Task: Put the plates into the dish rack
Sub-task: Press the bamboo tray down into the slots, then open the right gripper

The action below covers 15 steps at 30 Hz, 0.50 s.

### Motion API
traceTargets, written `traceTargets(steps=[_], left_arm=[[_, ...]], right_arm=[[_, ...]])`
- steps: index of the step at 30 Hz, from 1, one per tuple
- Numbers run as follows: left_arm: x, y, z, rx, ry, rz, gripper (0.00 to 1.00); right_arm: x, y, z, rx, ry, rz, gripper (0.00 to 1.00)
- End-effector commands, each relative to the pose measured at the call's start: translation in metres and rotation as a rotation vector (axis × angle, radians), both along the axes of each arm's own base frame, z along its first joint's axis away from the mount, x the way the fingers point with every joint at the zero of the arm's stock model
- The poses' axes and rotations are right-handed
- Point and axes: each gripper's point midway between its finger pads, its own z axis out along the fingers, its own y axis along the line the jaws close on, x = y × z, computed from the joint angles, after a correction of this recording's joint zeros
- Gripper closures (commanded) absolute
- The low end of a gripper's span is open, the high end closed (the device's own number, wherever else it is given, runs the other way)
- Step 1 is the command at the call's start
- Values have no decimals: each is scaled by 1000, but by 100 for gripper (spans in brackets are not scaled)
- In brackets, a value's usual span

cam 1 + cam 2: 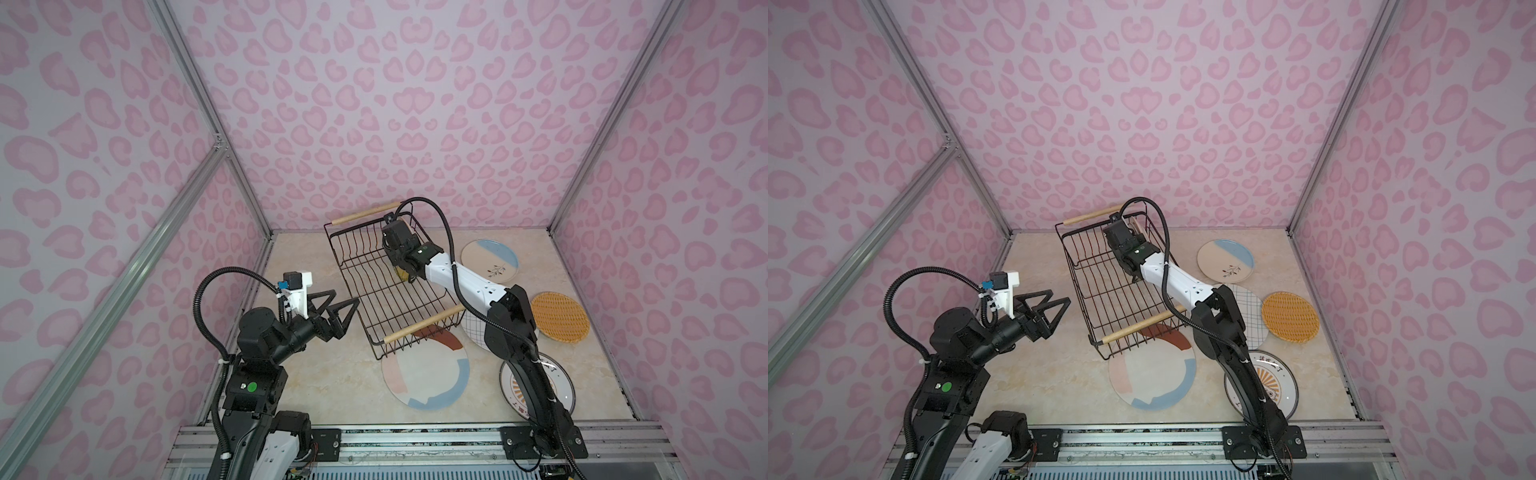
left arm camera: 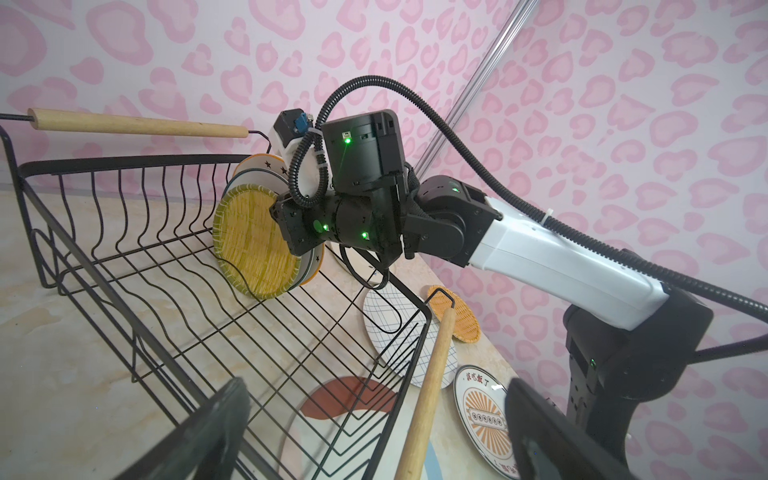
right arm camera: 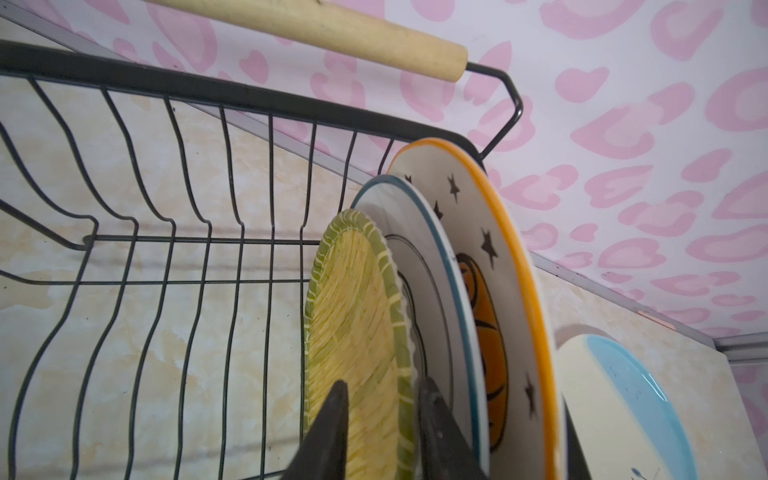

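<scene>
We see the yellow woven plate (image 3: 353, 311) standing on edge in the dish rack (image 3: 208, 93), next to a white plate (image 3: 419, 257), our right pincer (image 3: 382, 380) slightly parted astride its rim, our left pincer (image 1: 347, 297) spread wide, empty, beside the rack

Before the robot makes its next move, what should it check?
1. Yellow woven-look round plate standing in the black wire dish rack: ok.
2. Right claw clear of that plate: cannot tell; its fingers straddle the rim.
3. Left claw open and empty: ok.
4. Free slots in the rack: ok.
5. Large colour-blocked round plate free to lift: cannot tell; the rack's near end overlaps it.
6. All plates loaded: not ok; five lie on the beige marble-look table.
</scene>
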Motion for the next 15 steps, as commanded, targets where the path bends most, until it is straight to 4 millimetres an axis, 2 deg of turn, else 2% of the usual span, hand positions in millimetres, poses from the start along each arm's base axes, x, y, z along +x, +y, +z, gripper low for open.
traceTargets(steps=[1,6,7,15], left_arm=[[0,-1,5,-3,-31,-9,3],[0,-1,6,-4,-33,-10,3],[0,-1,6,-4,-32,-8,3],[0,0,6,-4,-34,-4,3]], right_arm=[[-1,3,8,13,-11,6,70],[-3,5,7,16,-6,14,68],[-5,5,21,33,-23,17,67],[-13,7,40,61,-35,32,64]])
